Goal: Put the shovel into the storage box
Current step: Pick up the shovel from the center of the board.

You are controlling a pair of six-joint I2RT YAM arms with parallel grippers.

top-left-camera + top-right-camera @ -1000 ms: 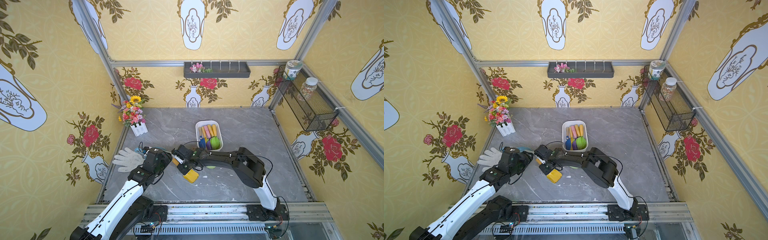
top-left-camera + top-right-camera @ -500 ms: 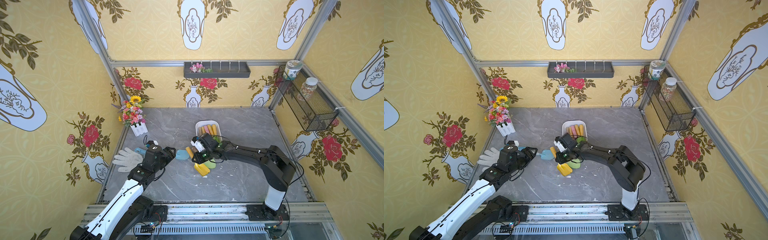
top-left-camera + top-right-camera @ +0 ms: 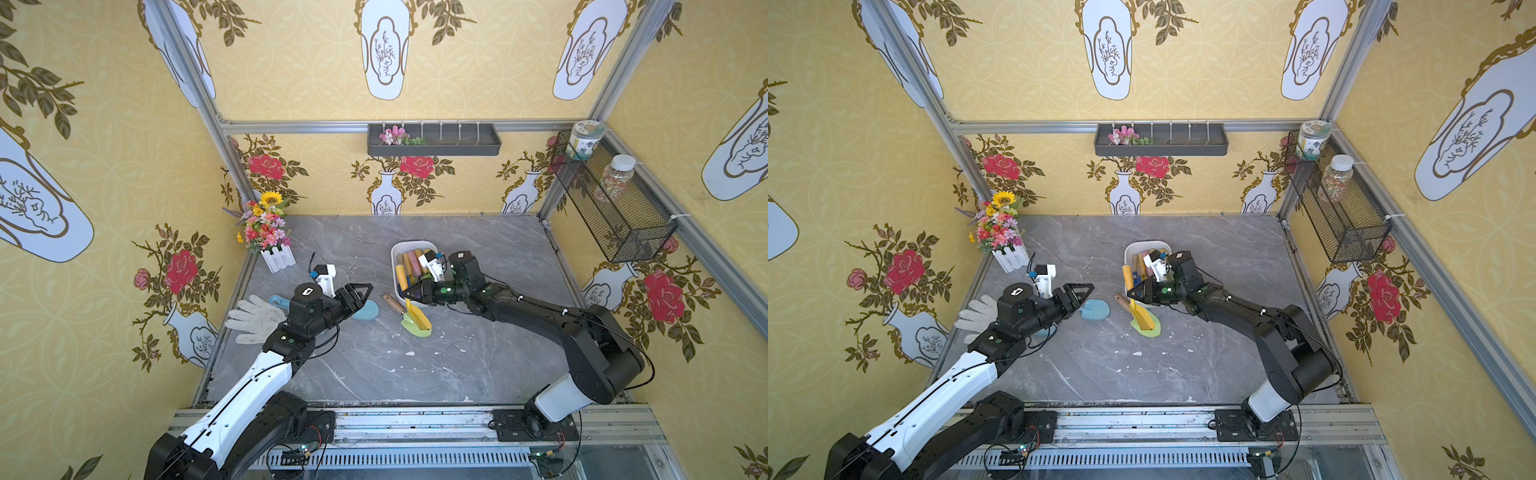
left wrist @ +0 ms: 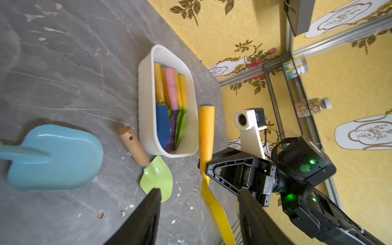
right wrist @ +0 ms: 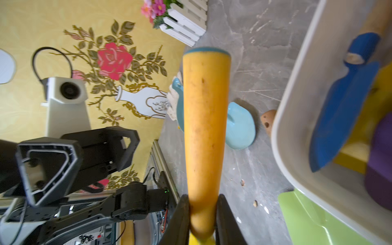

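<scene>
- In the right wrist view, the right gripper is clamping the yellow shovel by its handle.
- In both top views its blade is hanging over a green trowel at the storage box's front end, mid-worktop.
- The left gripper is hovering, jaws parted, over a blue shovel.

This is a robot test cell dressed up as a homely corner, not a lived-in room. The yellow wallpaper of vases and roses is stretched over a bare aluminium frame. The grey marble-look counter ends at 6 o'clock in a metal rail with loose wiring, where two robot arms are bolted down. Props set the mood: a fenced flower pot at 10 o'clock, a dark grey tray on the wall at 12, and a wire mesh basket with jars at 2.
</scene>
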